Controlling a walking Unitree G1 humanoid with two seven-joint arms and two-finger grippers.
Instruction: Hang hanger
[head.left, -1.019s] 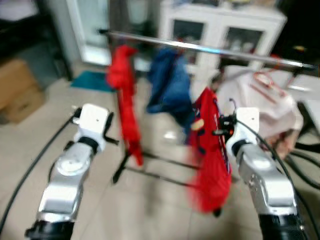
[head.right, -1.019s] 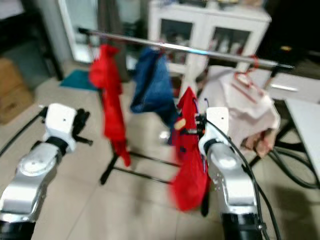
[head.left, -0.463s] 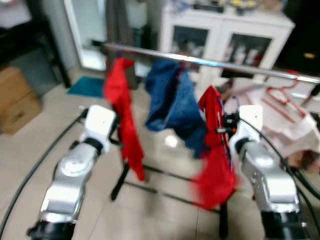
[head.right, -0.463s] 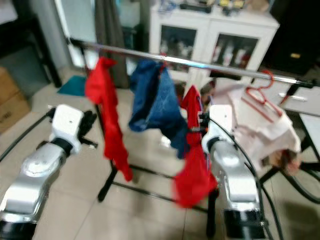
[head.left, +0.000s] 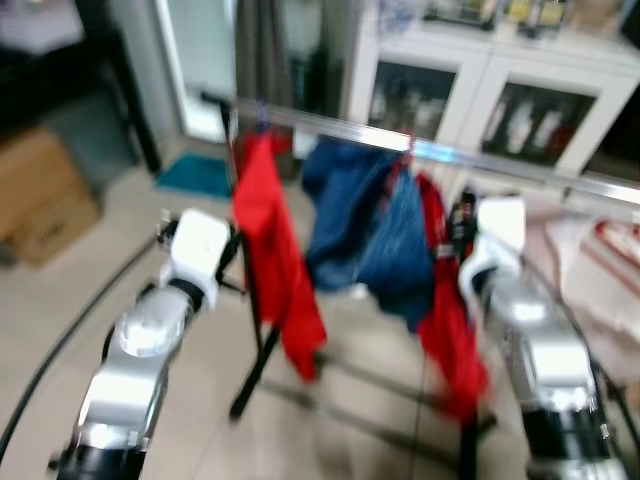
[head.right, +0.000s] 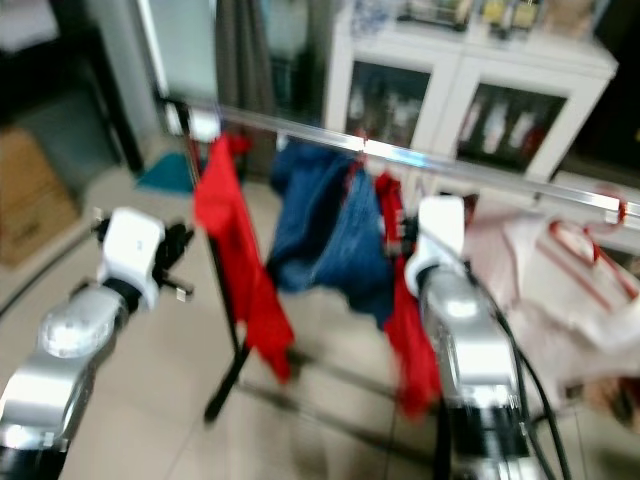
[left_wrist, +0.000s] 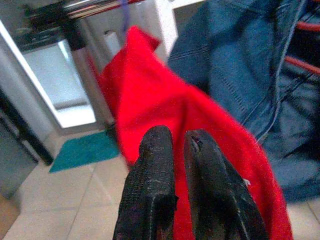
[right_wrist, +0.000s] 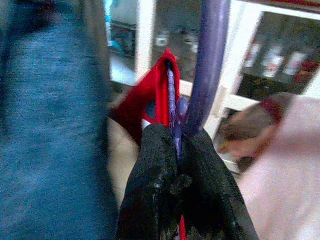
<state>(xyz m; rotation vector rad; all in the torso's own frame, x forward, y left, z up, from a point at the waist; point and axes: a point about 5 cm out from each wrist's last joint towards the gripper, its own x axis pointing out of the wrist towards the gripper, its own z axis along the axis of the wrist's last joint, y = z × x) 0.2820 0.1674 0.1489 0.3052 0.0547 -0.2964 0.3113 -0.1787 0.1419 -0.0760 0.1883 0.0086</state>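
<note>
Right claw (right_wrist: 177, 165) is clamped on the purple hanger (right_wrist: 210, 65) carrying a red shirt (head.right: 408, 330), up near the rail (head.right: 430, 160) just right of the jeans (head.right: 330, 240); left claw (left_wrist: 175, 200) is pinched shut on nothing, by the other red shirt (left_wrist: 165, 115). Risk, I reckon: hook misses the rail or snags the jeans; hook tip is cut off, and it's all blurry.

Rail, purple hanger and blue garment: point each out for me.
rail (head.right: 470, 166), right eye view, middle of the silver bar
purple hanger (right_wrist: 210, 60), right wrist view, its neck above the fingers
blue garment (head.left: 365, 225), left eye view, middle of the denim
</note>
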